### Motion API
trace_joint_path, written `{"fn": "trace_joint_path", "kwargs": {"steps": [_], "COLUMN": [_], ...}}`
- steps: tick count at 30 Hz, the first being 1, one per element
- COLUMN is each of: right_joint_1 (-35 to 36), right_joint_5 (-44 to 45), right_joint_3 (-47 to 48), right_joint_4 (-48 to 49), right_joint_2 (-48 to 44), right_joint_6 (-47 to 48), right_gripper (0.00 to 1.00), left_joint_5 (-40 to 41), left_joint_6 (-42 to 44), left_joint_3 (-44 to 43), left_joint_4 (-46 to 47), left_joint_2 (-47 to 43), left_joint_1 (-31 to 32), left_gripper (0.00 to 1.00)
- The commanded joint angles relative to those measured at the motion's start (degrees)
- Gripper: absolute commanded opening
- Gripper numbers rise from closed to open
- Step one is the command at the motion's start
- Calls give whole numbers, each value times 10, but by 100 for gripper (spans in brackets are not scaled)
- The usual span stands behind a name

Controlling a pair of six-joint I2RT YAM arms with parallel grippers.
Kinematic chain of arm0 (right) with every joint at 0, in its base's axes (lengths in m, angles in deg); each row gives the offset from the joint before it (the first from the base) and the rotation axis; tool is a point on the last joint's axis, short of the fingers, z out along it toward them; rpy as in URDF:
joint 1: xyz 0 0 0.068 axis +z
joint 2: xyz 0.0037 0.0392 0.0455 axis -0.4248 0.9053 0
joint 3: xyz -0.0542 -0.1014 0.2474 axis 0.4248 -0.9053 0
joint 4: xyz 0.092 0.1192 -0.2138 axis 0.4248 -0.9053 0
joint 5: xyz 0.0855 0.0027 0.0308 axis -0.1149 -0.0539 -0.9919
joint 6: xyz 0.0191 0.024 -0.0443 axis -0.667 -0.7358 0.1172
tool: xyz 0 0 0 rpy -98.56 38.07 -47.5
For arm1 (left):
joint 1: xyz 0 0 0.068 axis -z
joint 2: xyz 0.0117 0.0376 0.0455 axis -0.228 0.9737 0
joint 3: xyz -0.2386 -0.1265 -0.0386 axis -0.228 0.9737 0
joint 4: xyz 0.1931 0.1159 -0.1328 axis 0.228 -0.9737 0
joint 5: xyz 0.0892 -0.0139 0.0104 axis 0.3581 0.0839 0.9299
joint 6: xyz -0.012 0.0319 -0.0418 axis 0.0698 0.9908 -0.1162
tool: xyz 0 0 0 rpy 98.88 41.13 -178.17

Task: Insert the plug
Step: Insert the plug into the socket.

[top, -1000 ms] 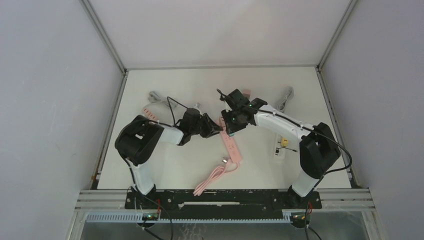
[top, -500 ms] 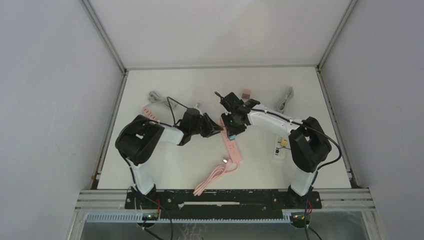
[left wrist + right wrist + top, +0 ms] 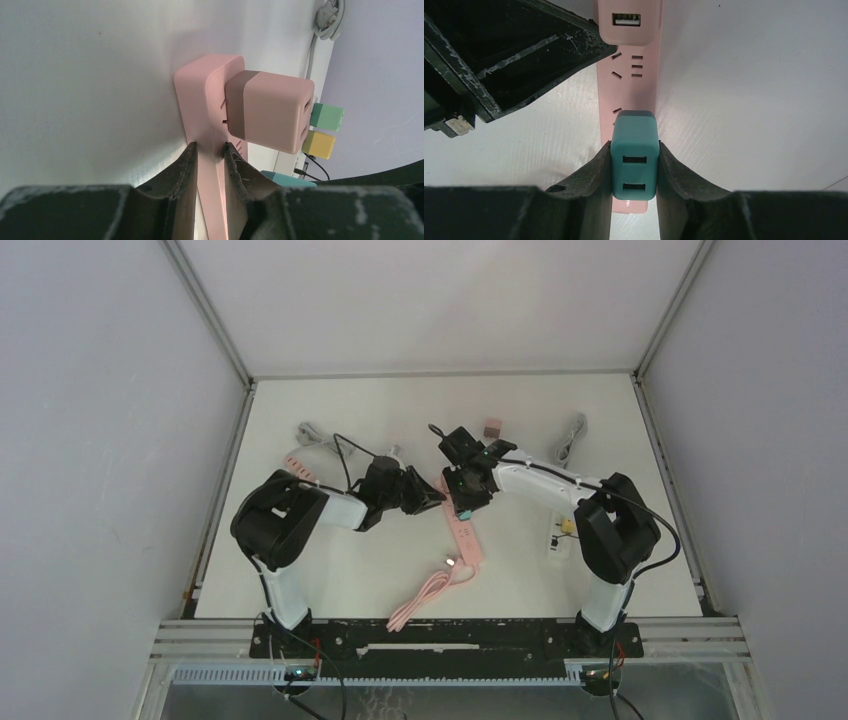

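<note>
A pink power strip lies mid-table, slots up. My left gripper is shut on its far end; in the left wrist view the fingers pinch the strip just below a pink-and-brown plug seated in it. My right gripper is shut on a teal USB plug and holds it upright against the strip's face, just behind empty slots. Its prongs are hidden. The teal plug also shows in the left wrist view.
A white power strip with yellow and green plugs lies to the right. A small brown cube and a grey cable lie at the back, another grey cable back left. The pink cord coils near.
My right gripper has moved down with the teal plug, onto the pink strip; its elbow swung left. The left gripper has kept its hold.
</note>
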Motion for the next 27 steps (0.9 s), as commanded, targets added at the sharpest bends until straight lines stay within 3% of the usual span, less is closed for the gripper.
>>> {"fn": "trace_joint_path", "kwargs": {"steps": [1,12,27], "right_joint_1": [7,18,26], "right_joint_5": [24,44,55], "right_joint_3": [3,2,-4], "right_joint_4": [41,38,23], "right_joint_2": [-16,-46,-14], "right_joint_6": [-20,-21,-24], "right_gripper": [0,0,0], "left_joint_5": [26,27,29], "left_joint_6": [15,14,15], "left_joint_3": [16,16,17], "left_joint_4": [-48,-49,-49], "left_joint_2": [24,24,23], "left_joint_1": [9,9,9], "left_gripper": [27,27,27]}}
